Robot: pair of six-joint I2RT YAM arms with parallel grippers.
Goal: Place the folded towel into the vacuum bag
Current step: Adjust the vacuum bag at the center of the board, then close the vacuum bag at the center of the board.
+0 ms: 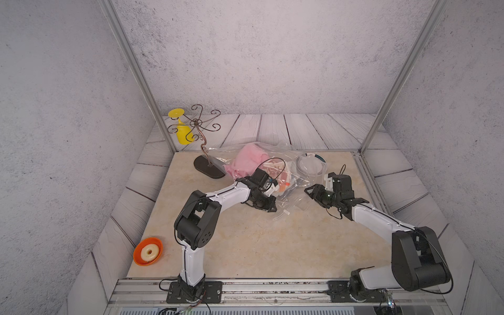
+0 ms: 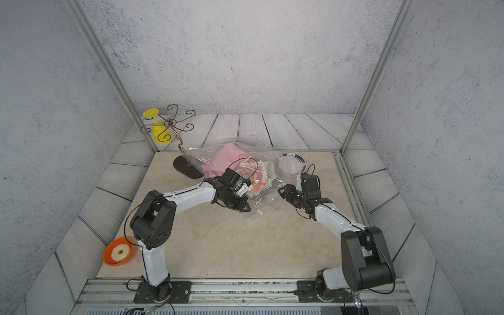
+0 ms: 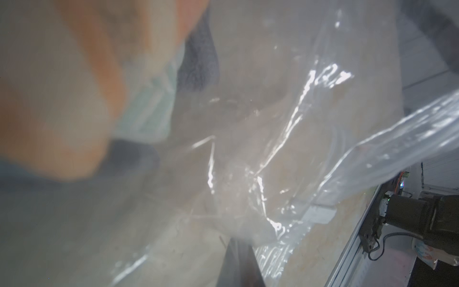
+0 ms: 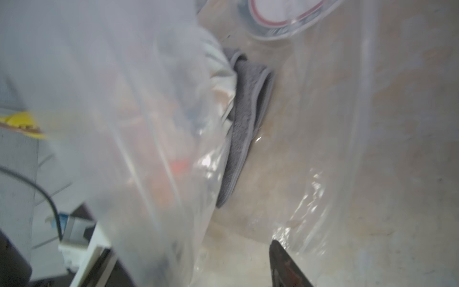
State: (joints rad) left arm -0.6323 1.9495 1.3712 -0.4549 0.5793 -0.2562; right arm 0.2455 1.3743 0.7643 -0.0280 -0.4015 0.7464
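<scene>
The vacuum bag (image 1: pixel 296 174) lies crumpled and transparent at the back middle of the table, its round valve disc (image 1: pixel 311 163) to the right and its white slider clip (image 1: pixel 286 212) at the near edge. Inside it, a folded grey towel (image 4: pixel 248 111) rests beside a pink cloth (image 1: pixel 249 161) and an orange-patterned cloth (image 1: pixel 275 174). My left gripper (image 3: pixel 238 251) is shut, the bag's film pinched at its tip by the near edge. On the bag's right side, my right gripper (image 4: pixel 211 261) has its jaws apart. Film hides one of its fingers.
A scrolled metal stand on a dark oval base (image 1: pixel 208 167) touches the bag's left end, with a yellow goblet (image 1: pixel 182 131) hanging behind it. An orange bowl (image 1: pixel 148 251) holding a pale ring sits at the near left. Metal frame posts rise at both back corners.
</scene>
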